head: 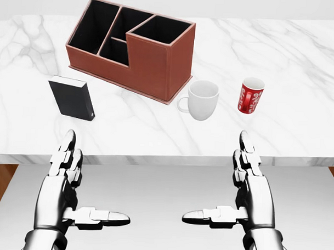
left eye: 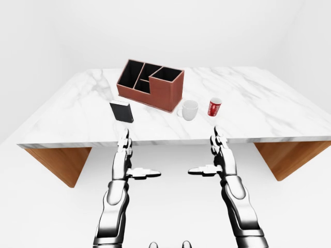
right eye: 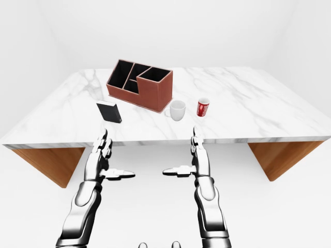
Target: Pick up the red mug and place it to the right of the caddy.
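White marble surface with grey veins, wooden supports under both ends. White mug upright near view centre, handle pointing view-left. Black box standing upright, view-left of white mug, well apart from it, near surface's lower edge. Plain white walls, white floor.

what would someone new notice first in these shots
The brown caddy stands out at upper left in the head view on a white marble table. To its right sit a white mug and the red mug; a black box lies lower left. Both hands, left and right, hover open below the table's edge.
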